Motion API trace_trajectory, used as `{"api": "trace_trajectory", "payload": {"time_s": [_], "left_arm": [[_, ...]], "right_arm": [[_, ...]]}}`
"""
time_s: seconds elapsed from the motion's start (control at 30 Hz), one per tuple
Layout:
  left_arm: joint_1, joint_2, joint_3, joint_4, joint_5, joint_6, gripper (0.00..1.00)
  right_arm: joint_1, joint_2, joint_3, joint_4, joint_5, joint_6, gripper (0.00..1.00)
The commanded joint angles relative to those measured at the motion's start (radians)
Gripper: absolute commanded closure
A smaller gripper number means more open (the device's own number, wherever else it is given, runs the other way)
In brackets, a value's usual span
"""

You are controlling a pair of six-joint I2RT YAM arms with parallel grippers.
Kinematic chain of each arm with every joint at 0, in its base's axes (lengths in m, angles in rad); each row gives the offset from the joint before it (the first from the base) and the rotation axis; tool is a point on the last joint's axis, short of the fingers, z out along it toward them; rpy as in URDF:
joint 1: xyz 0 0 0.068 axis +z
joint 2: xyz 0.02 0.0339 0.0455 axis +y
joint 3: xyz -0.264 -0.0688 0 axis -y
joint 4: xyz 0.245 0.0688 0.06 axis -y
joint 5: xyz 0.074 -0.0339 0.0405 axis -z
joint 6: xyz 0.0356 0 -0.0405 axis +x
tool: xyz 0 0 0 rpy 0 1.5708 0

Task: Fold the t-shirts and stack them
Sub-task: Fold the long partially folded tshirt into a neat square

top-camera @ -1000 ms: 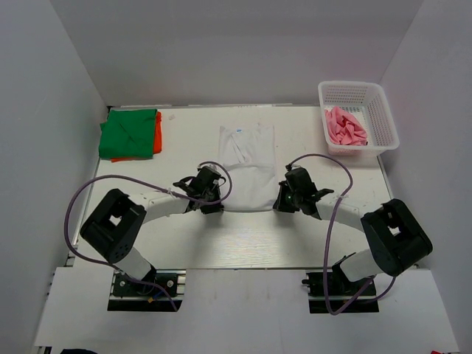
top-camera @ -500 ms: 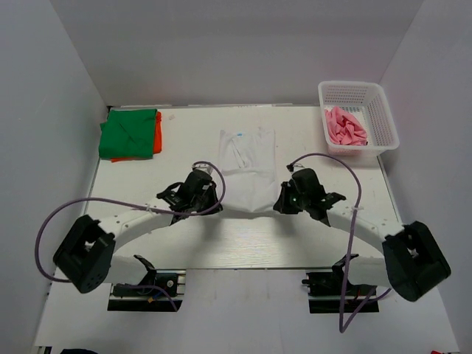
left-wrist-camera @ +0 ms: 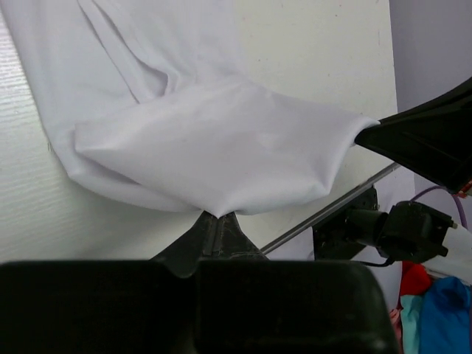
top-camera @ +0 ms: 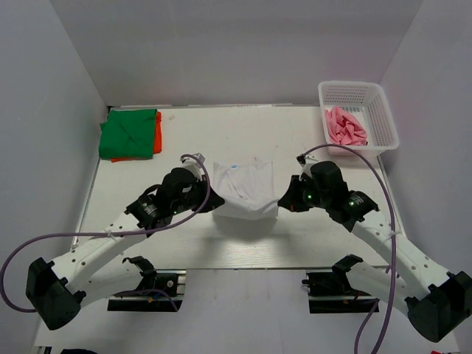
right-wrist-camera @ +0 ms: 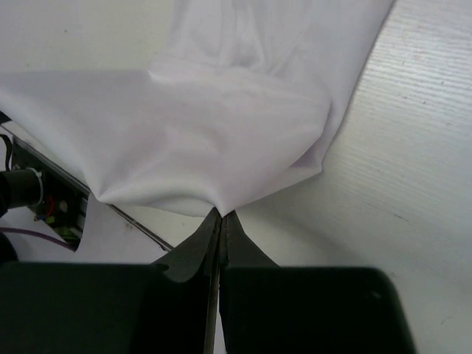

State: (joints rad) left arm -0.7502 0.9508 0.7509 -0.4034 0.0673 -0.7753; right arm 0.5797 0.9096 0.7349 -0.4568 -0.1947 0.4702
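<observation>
The white t-shirt [top-camera: 242, 189] with its small blue neck label [top-camera: 236, 167] hangs lifted over the table middle. My left gripper [top-camera: 212, 202] is shut on its near left corner, seen pinched in the left wrist view [left-wrist-camera: 219, 215]. My right gripper [top-camera: 280, 200] is shut on its near right corner, pinched in the right wrist view [right-wrist-camera: 222, 212]. The near hem sags between both grippers and its far part rests on the table. The green t-shirt [top-camera: 127, 133] lies folded on the orange t-shirt [top-camera: 157, 137] at the far left. The pink t-shirt [top-camera: 344, 127] lies crumpled in the basket.
A white mesh basket [top-camera: 369, 96] stands at the far right corner. White walls enclose the table [top-camera: 192, 133] on three sides. Purple cables loop from both arms.
Both grippers have risen and moved back a little toward me, lifting the near hem of the white t-shirt off the surface. The arms have stretched out.
</observation>
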Motion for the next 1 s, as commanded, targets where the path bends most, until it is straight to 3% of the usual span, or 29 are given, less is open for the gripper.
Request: {"api": "trace_trajectory", "payload": {"time_s": [0.0, 0.2, 0.4, 0.67, 0.97], "left_arm": [[-0.003, 0.045, 0.077, -0.034, -0.058, 0.014, 1.0], [0.017, 0.129, 0.206, -0.06, -0.306, 0.014, 1.0], [0.028, 0.277, 0.315, -0.069, -0.457, 0.014, 1.0], [0.077, 0.489, 0.467, -0.081, -0.532, 0.005, 1.0], [0.19, 0.667, 0.562, -0.002, -0.486, 0.044, 1.0]], "right_arm": [[-0.007, 0.035, 0.11, -0.048, 0.058, -0.01, 1.0], [-0.027, 0.144, 0.214, -0.002, 0.181, -0.008, 1.0], [-0.063, 0.3, 0.316, -0.005, 0.236, -0.027, 1.0], [-0.136, 0.46, 0.42, 0.044, 0.224, -0.044, 1.0], [-0.196, 0.669, 0.537, 0.124, 0.12, -0.073, 1.0]]}}
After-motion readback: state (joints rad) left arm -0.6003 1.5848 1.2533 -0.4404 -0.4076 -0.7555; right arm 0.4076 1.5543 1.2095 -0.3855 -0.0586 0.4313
